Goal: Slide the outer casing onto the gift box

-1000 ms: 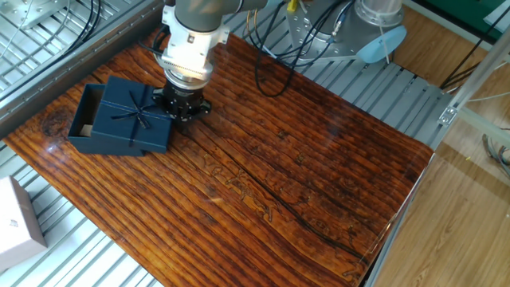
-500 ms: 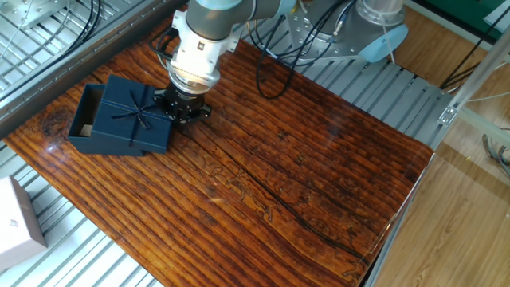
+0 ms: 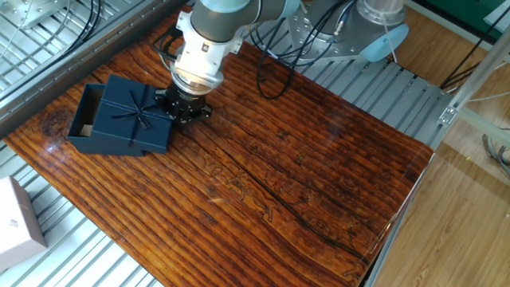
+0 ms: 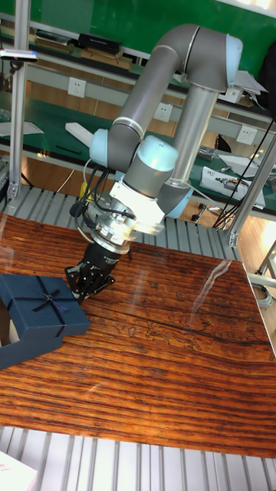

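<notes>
The navy outer casing (image 3: 131,115) with its thin ribbon bow lies at the left end of the table, also seen as the casing (image 4: 42,307). It sits partly over the gift box (image 3: 84,119), whose open left end sticks out and shows a brown inner wall; the tall fixed view shows the gift box (image 4: 23,351) low at the left edge. My gripper (image 3: 183,108) stands tilted against the casing's right side, fingertips at table height. The gripper (image 4: 84,288) tapers to a point and looks shut, with nothing held.
A plain white box (image 3: 17,223) stands off the table's left front corner on the metal slats. Black cables (image 3: 271,72) loop onto the table's far edge behind the arm. The wooden table (image 3: 303,175) stretches right of the gripper.
The arm's wrist has leaned a little to the right above the gripper. The fingertips and the casing stay in nearly the same place.
</notes>
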Motion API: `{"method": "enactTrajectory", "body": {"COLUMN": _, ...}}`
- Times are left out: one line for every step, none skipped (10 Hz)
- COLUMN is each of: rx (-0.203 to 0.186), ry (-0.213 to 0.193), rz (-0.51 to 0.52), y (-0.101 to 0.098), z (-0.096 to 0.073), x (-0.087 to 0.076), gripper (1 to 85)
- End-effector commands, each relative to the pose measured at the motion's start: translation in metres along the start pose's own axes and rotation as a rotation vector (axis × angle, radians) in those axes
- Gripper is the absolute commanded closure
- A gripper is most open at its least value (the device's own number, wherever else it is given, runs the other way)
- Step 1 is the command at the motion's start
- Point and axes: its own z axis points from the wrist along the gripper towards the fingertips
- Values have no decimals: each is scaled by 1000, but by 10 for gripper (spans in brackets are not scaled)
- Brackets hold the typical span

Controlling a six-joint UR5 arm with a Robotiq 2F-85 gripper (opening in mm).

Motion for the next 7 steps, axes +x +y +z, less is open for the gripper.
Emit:
{"method": "enactTrajectory", "body": {"rx": 1, "ry": 15, "rz": 8, "y": -2, "z": -9, "x": 1, "gripper": 843}}
{"method": "enactTrajectory", "body": {"rx": 11, "ry": 27, "rz": 0, "y": -6, "z": -14, "x": 0, "gripper": 843}}
{"method": "enactTrajectory", "body": {"rx": 24, "ry": 39, "rz": -2, "y": -7, "z": -18, "x": -1, "gripper": 843}}
{"method": "enactTrajectory", "body": {"rx": 57, "ry": 53, "rz": -14, "y": -13, "z": -23, "x": -2, "gripper": 843}}
{"method": "enactTrajectory", "body": {"rx": 88, "ry": 68, "rz": -26, "y": -19, "z": -25, "x": -1, "gripper": 843}}
{"method": "enactTrajectory", "body": {"rx": 103, "ry": 72, "rz": -36, "y": -22, "z": -25, "x": -1, "gripper": 843}}
{"method": "enactTrajectory", "body": {"rx": 124, "ry": 73, "rz": -53, "y": -27, "z": -26, "x": -1, "gripper": 843}}
